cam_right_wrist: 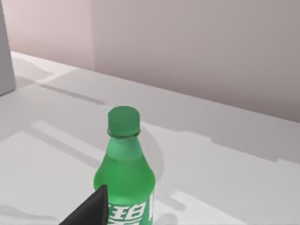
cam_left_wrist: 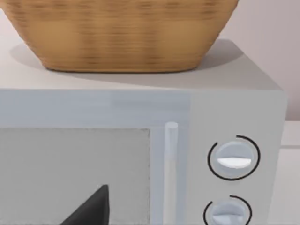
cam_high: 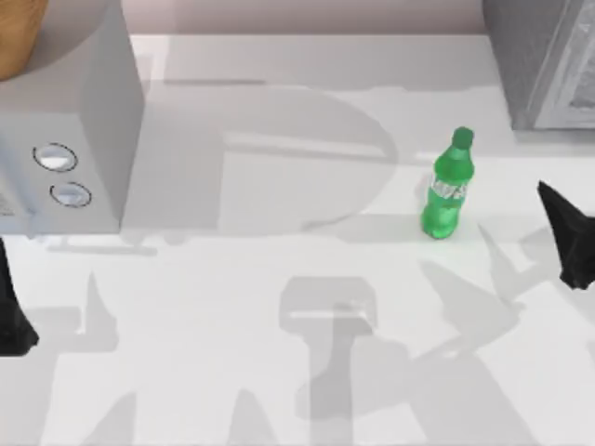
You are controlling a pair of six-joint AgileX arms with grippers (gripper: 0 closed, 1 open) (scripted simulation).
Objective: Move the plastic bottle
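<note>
Standing upright on the white table (cam_high: 279, 390), the bottle (cam_high: 447, 186) sits out toward 2 o'clock from the middle of the top view, green cap up, label band around its middle. Nothing is touching it.

Your right gripper (cam_high: 569, 232) is over at 3 o'clock, right at the edge of the top view, just beside the bottle but clearly apart from it. You can see a dark pointed fingertip (cam_right_wrist: 89, 211) poking into the right wrist view in front of the bottle (cam_right_wrist: 124, 173), with the wall behind. Whether those fingers are spread or pressed together, I honestly can't tell, since you only get one dark tip and a black shape from above.

Your left gripper (cam_high: 11, 316) is parked way over at 9 o'clock, well apart from the bottle. Same deal there: one dark fingertip (cam_left_wrist: 91, 208) in the left wrist view, can't tell how the fingers stand. It's facing the microwave (cam_left_wrist: 140, 154), which has a door handle and two round knobs (cam_left_wrist: 233, 159) on its front. A wicker basket (cam_left_wrist: 122, 33) sits on top of it. In the top view the microwave (cam_high: 84, 139) is up at 10 o'clock.

There's also a grey box (cam_high: 544, 60) at 2 o'clock, beyond the bottle.
</note>
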